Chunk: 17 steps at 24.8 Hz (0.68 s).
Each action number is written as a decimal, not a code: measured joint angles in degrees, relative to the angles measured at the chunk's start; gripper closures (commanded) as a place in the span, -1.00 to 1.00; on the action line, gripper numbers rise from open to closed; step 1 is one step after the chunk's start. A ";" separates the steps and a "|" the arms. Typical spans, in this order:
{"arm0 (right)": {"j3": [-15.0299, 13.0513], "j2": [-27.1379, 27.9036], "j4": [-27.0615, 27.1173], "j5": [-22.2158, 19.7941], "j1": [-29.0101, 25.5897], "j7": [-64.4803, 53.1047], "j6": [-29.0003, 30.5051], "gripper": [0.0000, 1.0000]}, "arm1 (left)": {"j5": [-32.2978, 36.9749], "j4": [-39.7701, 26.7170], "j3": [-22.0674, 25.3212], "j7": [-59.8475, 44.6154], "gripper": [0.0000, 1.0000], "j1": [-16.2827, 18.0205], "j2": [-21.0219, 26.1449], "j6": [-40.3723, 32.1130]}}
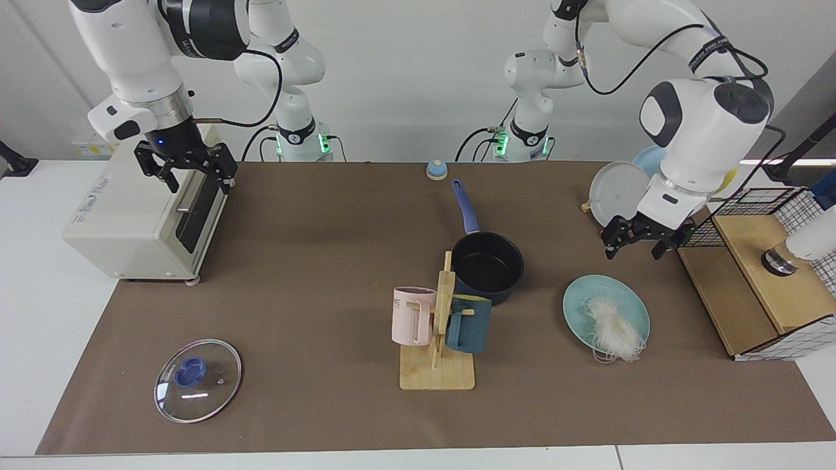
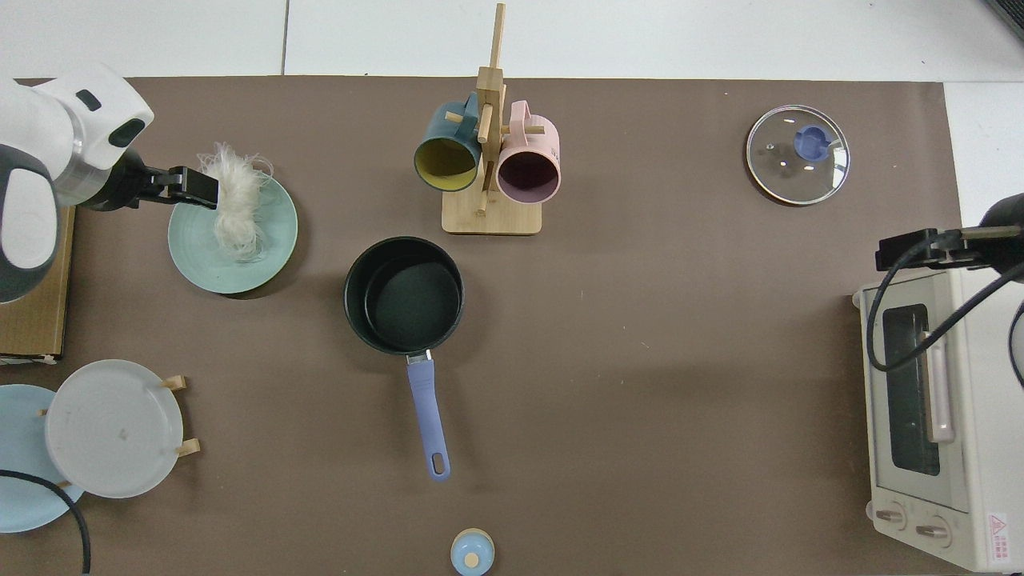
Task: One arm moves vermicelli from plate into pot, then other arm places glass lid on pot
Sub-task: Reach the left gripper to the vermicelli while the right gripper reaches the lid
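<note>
The vermicelli [image 1: 614, 328] [image 2: 234, 200] lies as a wispy white bundle on the teal-green plate [image 1: 588, 300] [image 2: 200, 252], spilling over its rim. My left gripper [image 1: 633, 250] [image 2: 200, 186] hangs open in the air, just behind the plate in the facing view and at the bundle's edge in the top view, holding nothing. The navy pot [image 1: 488, 266] [image 2: 404, 294] stands empty mid-table, its handle pointing toward the arm bases. The glass lid [image 1: 197, 380] [image 2: 798, 155] lies flat on the mat. My right gripper [image 1: 188, 175] [image 2: 900, 250] waits open over the toaster oven.
A wooden mug rack [image 1: 436, 372] [image 2: 490, 216] with a pink and a teal mug stands in front of the pot. The toaster oven [image 1: 140, 209] [image 2: 928, 416], a dish rack with grey plate [image 1: 617, 192] [image 2: 112, 428], a wire basket [image 1: 764, 274] and a small bell [image 1: 436, 170] line the edges.
</note>
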 measured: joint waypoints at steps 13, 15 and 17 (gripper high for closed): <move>-0.37 28.81 26.92 0.18 -1.71 0.00 3.17 -1.00 | 0.00 0.14 0.41 0.00 -1.00 0.15 11.62 15.23; -0.33 31.80 28.03 0.99 -2.30 0.00 5.82 -1.00 | 0.00 0.14 0.47 -0.01 -1.00 0.20 12.58 16.10; -0.22 34.55 28.59 1.97 -3.04 -0.11 8.53 -1.00 | 0.00 0.14 0.54 -0.01 -1.00 0.30 13.41 16.62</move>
